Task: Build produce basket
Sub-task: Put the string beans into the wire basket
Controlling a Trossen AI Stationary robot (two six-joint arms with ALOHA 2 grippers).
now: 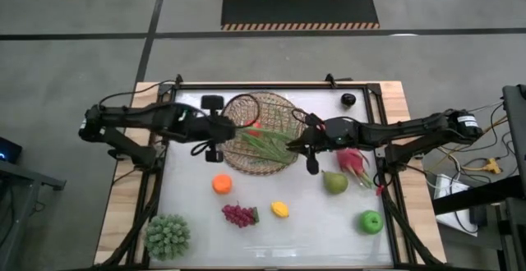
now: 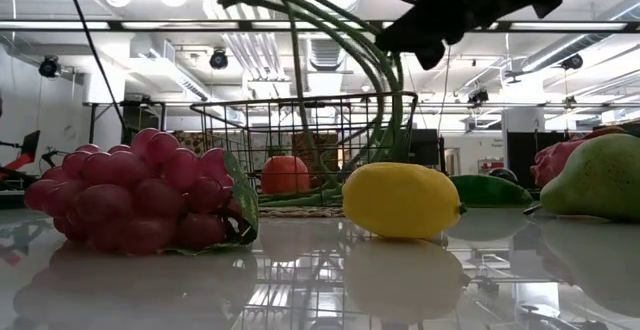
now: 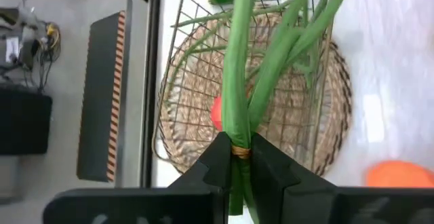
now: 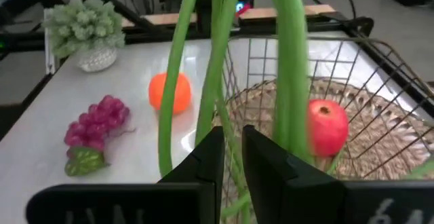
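The round tan basket (image 1: 278,109) with a dark wire wall stands at the table's far middle. It also shows in the low view (image 2: 300,120). A red apple (image 1: 256,126) lies in it. A bunch of long green stalks (image 1: 265,142) spans the basket, raised above it and arching in the low view (image 2: 330,10). My left gripper (image 1: 226,130) is shut on the bunch at the basket's left. My right gripper (image 1: 302,140) is at the basket's right, shut on the leafy end. The orange (image 1: 222,184), grapes (image 1: 239,214), lemon (image 1: 280,209), pear (image 1: 334,182), dragon fruit (image 1: 352,160) and green apple (image 1: 371,222) lie on the table. My left gripper pinches the stalks' bound end (image 3: 239,142), at the tan tie, between its two fingers. It slants steeply down from the table's left, the fingers along the stalks. The bunch is lifted clear and reaches out over the basket. My right gripper has one thin stalk (image 4: 232,139) between its nearly closed fingers, coming from the table's right. The other stalks (image 4: 291,68) pass in front of the fingers, and I cannot tell whether they touch.
A green potted plant (image 1: 168,236) stands at the near left corner. One small black object sits at the far edge. The white table has bare room (image 1: 312,230) near the front, between the fruits.
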